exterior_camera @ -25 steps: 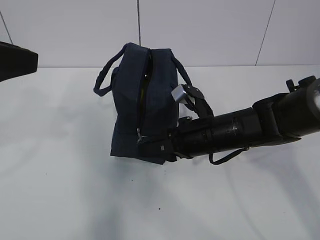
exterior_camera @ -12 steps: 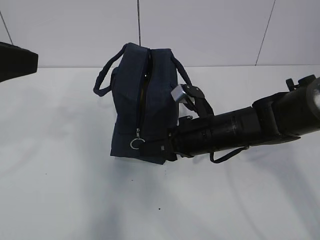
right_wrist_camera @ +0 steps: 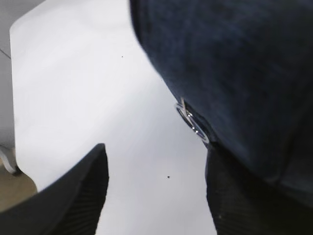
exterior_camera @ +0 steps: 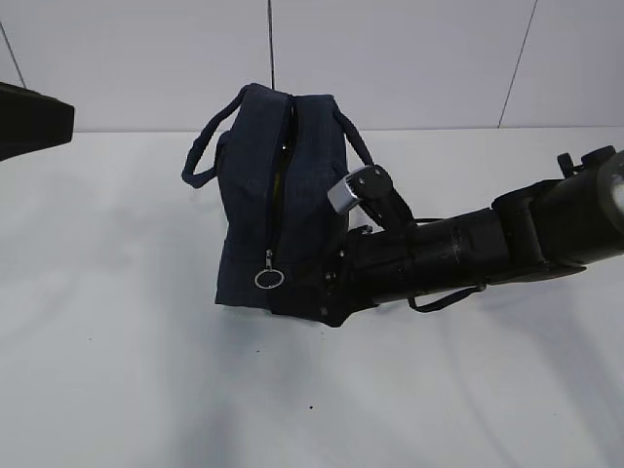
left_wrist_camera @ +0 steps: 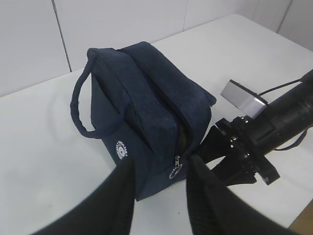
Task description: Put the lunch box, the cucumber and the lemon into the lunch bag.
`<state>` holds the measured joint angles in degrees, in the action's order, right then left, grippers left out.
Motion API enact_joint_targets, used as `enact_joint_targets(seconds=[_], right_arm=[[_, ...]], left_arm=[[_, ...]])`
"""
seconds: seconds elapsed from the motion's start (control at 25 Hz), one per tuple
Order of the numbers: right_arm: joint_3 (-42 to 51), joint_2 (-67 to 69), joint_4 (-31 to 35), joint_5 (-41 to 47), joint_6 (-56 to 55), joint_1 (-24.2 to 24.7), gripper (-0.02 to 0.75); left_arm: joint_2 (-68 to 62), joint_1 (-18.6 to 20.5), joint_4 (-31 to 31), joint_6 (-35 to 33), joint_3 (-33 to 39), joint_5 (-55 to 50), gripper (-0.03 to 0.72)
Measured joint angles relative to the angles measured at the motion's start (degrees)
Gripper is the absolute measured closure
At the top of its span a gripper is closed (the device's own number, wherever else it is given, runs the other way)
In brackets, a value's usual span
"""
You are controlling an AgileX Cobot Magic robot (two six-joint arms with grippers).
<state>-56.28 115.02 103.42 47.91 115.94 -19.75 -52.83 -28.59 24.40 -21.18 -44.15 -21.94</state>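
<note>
Exterior view: lunch bag [exterior_camera: 281, 200] upright on white table [exterior_camera: 117, 370], zipper run down near end, ring pull [exterior_camera: 269, 279] hanging free. Right gripper [exterior_camera: 331, 292] low beside bag's near corner, fingers apart, nothing between them; ring just ahead of right finger [right_wrist_camera: 244, 191]. Left gripper [left_wrist_camera: 159, 196] well back from bag, fingers apart, empty. Round white logo [left_wrist_camera: 121, 150] on bag's side.
</note>
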Motion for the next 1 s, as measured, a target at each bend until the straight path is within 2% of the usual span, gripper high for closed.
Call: enact_joint_targets(seconds=[0.52, 1.0], right_arm=[[0.0, 0.0, 0.0, 0.47, 18.52, 0.0, 0.262], [-1.92, 0.0, -0.34, 0.0, 16.21, 0.0, 0.262]], left_arm=[[0.0, 0.0, -0.36, 0.0, 0.0, 0.0, 0.452], [0.0, 0.0, -0.45, 0.0, 0.0, 0.0, 0.452]])
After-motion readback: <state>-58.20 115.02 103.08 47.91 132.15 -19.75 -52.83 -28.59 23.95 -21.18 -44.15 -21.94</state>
